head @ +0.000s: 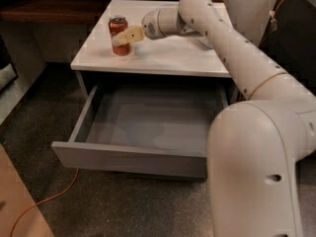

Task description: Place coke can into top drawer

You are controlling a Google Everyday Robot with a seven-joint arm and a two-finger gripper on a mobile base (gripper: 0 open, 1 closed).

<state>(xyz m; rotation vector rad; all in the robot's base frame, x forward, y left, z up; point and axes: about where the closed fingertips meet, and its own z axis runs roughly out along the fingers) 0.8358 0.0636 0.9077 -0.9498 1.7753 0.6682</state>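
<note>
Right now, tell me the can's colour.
Red can, silver top, camera view; gripper close beside it.

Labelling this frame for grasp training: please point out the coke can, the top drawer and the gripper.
coke can (pixel 117 27), camera view, red upper side.
top drawer (pixel 129 158), camera view, grey front panel.
gripper (pixel 122 38), camera view, tip, at the coke can.
</note>
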